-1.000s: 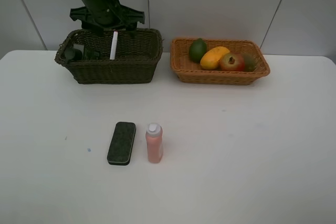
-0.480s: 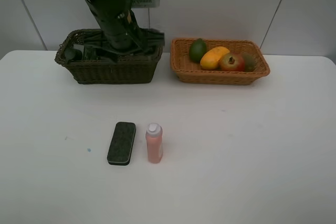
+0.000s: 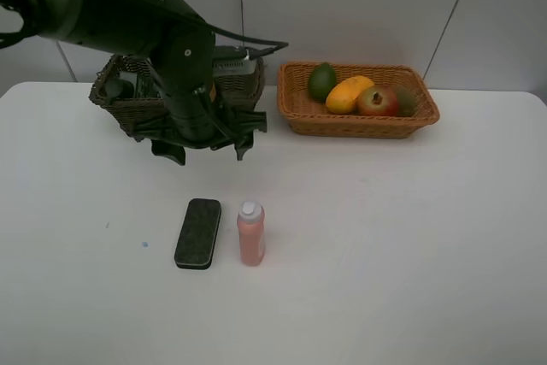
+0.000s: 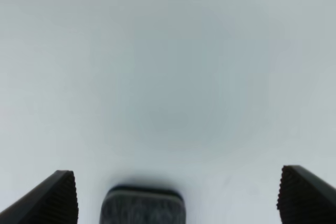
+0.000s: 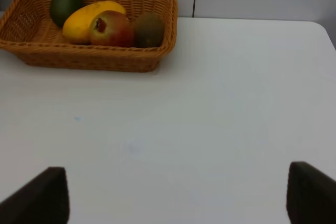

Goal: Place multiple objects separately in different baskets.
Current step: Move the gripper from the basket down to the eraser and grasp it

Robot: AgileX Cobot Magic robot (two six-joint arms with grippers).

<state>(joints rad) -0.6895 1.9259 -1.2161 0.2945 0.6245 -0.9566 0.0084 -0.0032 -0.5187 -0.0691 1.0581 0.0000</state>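
Eraser pad (image 3: 198,233), dark, oblong, flat on white desk (image 3: 385,254), at 6 o'clock from left claw (image 3: 205,150); long axis 12-to-6, small pink bottle (image 3: 250,233) just beside at 3. Jaws spread, empty, nearer; right claw (image 5: 178,198) spread too.

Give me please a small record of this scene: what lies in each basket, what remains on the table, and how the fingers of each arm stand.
orange-tan wicker basket: green avocado, yellow mango, red pomegranate, brown kiwi
dark woven basket: contents mostly hidden by the left arm
white table: dark rectangular eraser pad and small pink bottle, side by side, not touching
left fingers: open, empty, eraser pad in view between them
right fingers: open, empty, over bare table
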